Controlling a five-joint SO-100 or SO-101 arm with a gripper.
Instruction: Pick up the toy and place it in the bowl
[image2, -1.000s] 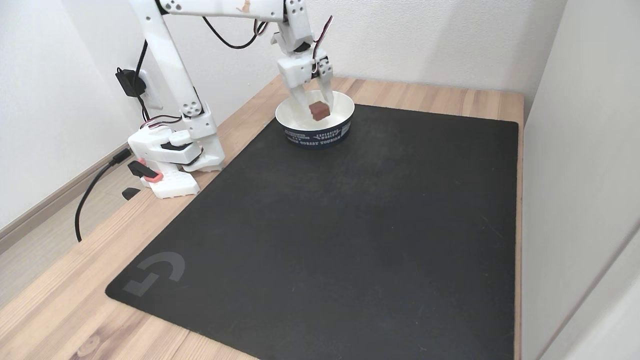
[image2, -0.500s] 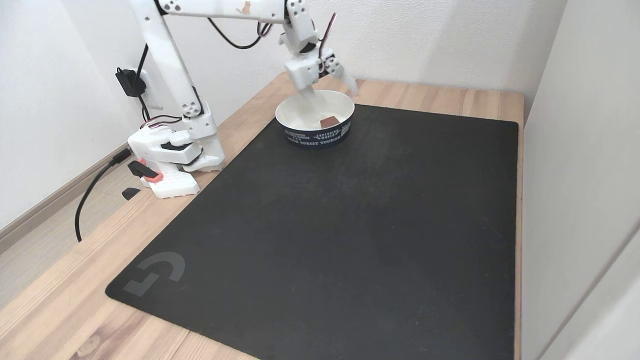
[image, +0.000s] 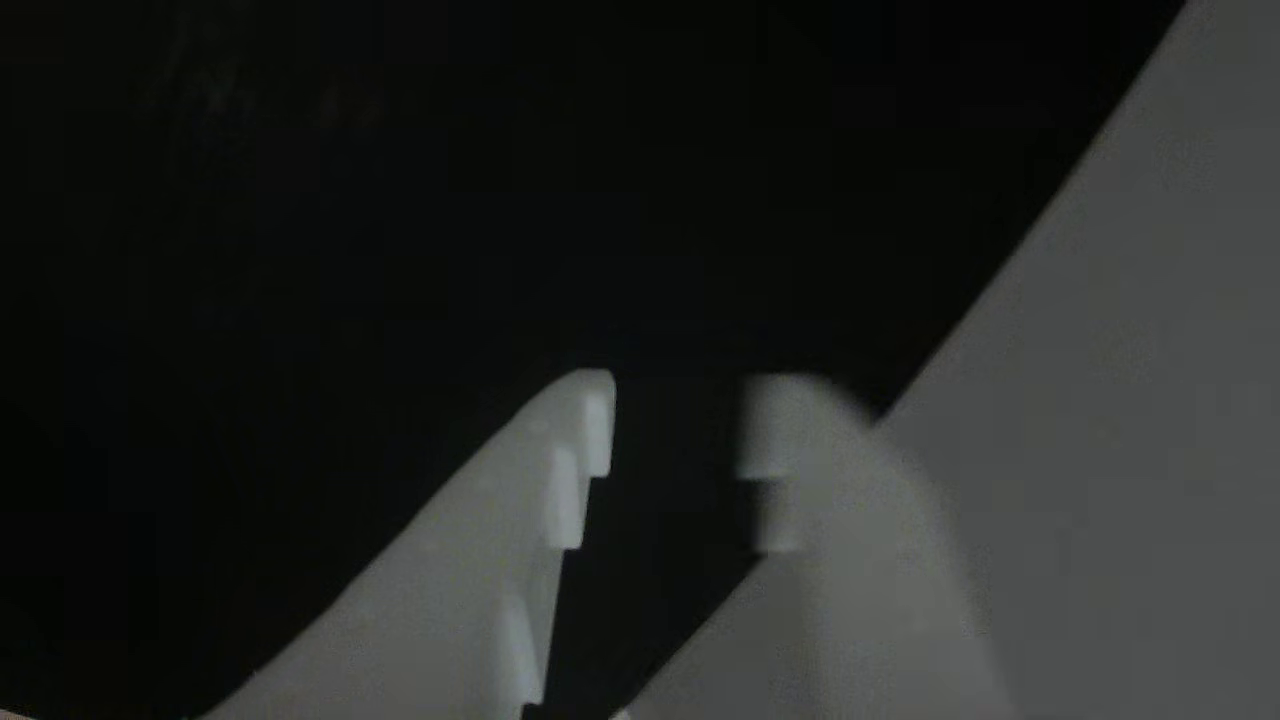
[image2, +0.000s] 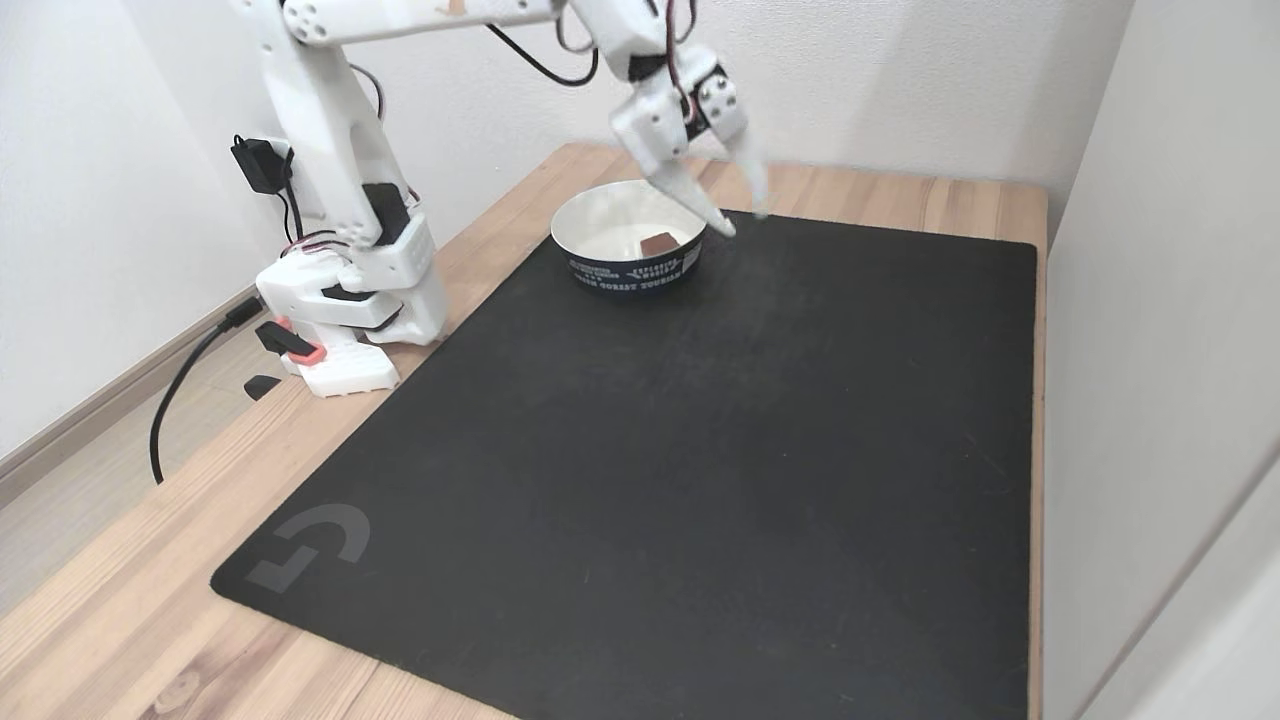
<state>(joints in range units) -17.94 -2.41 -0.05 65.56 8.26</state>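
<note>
In the fixed view the toy (image2: 657, 243) lies inside the bowl (image2: 600, 262), its lower part hidden behind the near rim. One finger (image2: 753, 180) of the gripper (image2: 745, 222) is smeared by motion blur, so its tip cannot be traced. The arm (image2: 320, 120) is cut off by the top edge. The small white lettering on the bowl's dark band is too small to read. In the other view one finger (image: 830, 470) is blurred, and the surroundings are too dark to make out.
</note>
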